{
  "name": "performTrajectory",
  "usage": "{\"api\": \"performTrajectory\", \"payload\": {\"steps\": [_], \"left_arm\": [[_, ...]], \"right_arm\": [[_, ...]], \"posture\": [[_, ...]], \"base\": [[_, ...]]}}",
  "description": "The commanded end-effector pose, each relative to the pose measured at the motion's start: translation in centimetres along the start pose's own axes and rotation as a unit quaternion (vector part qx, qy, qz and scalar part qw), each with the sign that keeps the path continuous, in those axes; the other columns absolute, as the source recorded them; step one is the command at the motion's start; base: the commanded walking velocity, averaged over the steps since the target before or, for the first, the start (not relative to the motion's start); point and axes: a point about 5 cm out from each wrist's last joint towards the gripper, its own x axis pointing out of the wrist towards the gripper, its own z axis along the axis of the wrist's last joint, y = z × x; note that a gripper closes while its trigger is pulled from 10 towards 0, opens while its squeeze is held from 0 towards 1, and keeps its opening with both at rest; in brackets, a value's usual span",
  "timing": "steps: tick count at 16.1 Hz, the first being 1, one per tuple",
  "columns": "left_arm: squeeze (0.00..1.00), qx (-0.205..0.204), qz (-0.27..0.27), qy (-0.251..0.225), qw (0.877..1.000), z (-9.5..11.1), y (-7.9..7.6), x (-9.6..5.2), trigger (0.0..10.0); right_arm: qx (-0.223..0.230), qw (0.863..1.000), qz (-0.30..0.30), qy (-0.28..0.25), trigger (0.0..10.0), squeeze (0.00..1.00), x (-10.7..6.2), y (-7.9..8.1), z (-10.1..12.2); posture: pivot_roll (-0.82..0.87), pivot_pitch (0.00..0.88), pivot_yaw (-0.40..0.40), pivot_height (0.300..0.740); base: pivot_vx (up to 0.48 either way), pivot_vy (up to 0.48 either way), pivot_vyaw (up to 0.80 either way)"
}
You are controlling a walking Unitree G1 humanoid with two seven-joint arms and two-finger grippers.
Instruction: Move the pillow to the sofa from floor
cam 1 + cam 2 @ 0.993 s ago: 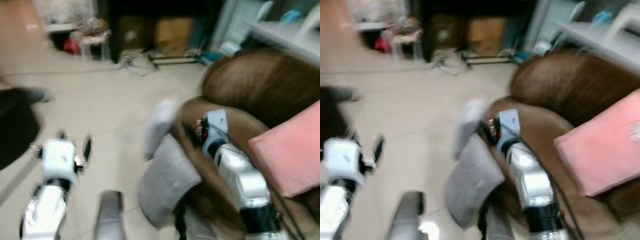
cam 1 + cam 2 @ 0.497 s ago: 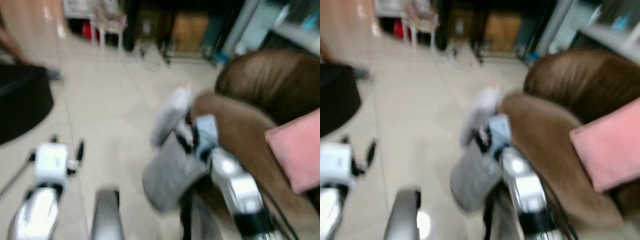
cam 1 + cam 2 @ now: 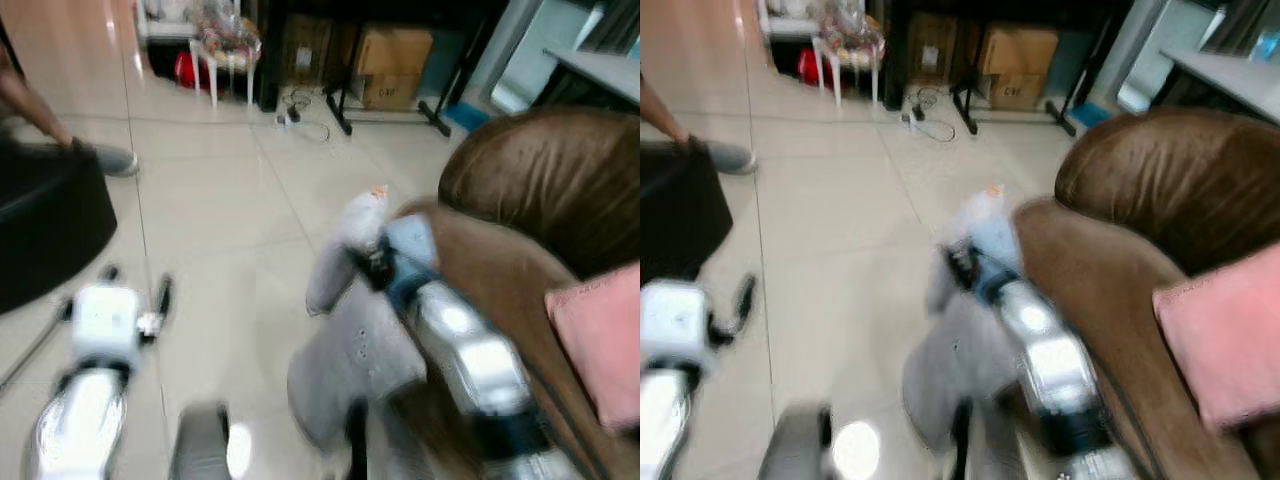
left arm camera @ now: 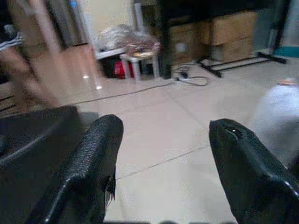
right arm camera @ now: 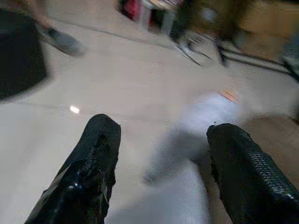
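- The brown sofa (image 3: 520, 200) stood at the robot's right, and everything below is placed against it.
- The pillow (image 3: 345, 250), pale grey-white with a small orange tag at its top, stood on the tiled floor (image 3: 220, 220) and leaned on the outer side of the sofa's arm; it was not yet lifted.
- A pink cushion (image 3: 600, 340) already lay on the sofa seat, and a second grey pillow leaned at the foot of the sofa's arm, just under the first.
- The right gripper (image 5: 161, 172) was stretched out along the sofa's arm toward the pillow. Its two black fingers (image 5: 93, 158) were spread wide with nothing between them, and the pillow lay just ahead of them.
- The left gripper (image 4: 163, 158) hung over the bare floor, well apart from the sofa, its fingers also wide apart and empty.
- A person's leg and shoe (image 3: 105, 160) were far out on the floor, on the side away from the sofa.
- I judge the step in hand was the approach to the pillow, before any grasp.
- The next move probably calls for bringing the right gripper around the pillow's upper edge, closing on the soft cloth, then lifting it over the sofa's arm to the seat.
- The pictures were blurred, so whether the fingers touched the pillow I cannot tell.
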Motion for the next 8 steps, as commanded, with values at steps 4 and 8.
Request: {"api": "performTrajectory", "payload": {"steps": [4, 8], "left_arm": [[0.00, 0.024, -0.015, -0.001, 1.000, 0.2, 0.7, 1.1, 10.0], [0.00, 0.028, -0.017, 0.001, 0.999, -0.1, 0.4, 1.5, 10.0]], "right_arm": [[0.005, 1.000, -0.023, -0.003, 10.0, 0.00, -0.3, -0.2, 0.1], [-0.021, 0.999, -0.031, 0.009, 10.0, 0.00, -1.1, -1.2, 0.3]], "posture": [[-0.02, 0.000, -0.069, 0.560], [-0.10, 0.000, -0.059, 0.560]], "base": [[0.358, 0.000, 0.00], [0.000, 0.000, 0.00]]}}
